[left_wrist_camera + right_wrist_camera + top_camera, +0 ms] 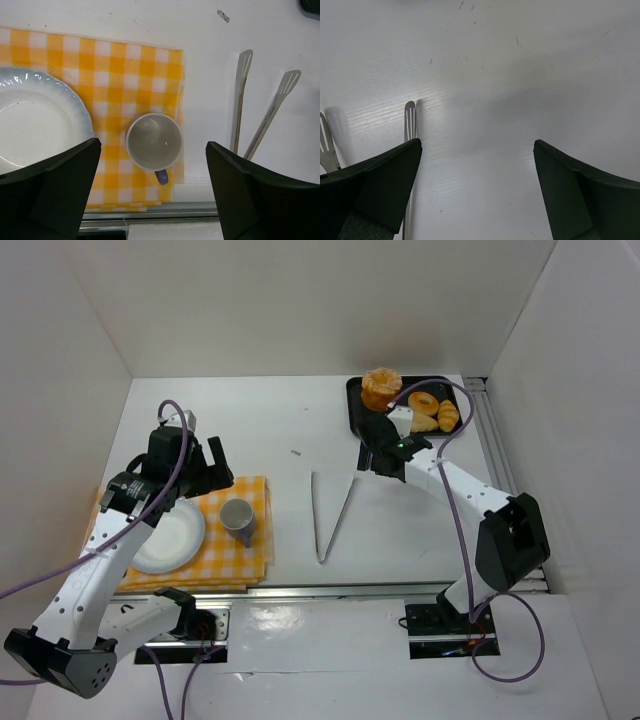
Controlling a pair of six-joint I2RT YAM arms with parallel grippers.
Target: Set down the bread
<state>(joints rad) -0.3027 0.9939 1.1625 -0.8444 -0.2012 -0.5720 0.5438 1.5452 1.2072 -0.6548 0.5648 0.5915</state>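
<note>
1. Your left arm reached over the checked cloth (252,545). The left gripper (152,145) pointed down at a slant above the cup (153,142), beside the plate (35,120), with its jaws spread wide and nothing between them.
2. Your right arm folded back from its base toward the far side. The right gripper (476,145) hung over bare table (260,420) by the near-left corner of the tray (354,410), jaws likewise released and empty.
3. The bread (381,387) sat in the far-left corner of the black tray, at the table's far right, near your right gripper but ungrasped. A donut (424,402) and a pale loaf (447,417) lay beside it.
4. Metal tongs (330,515) lay open in a V between cloth and tray.
5. The table was white, and plain white walls (300,300) closed in three sides.
</note>
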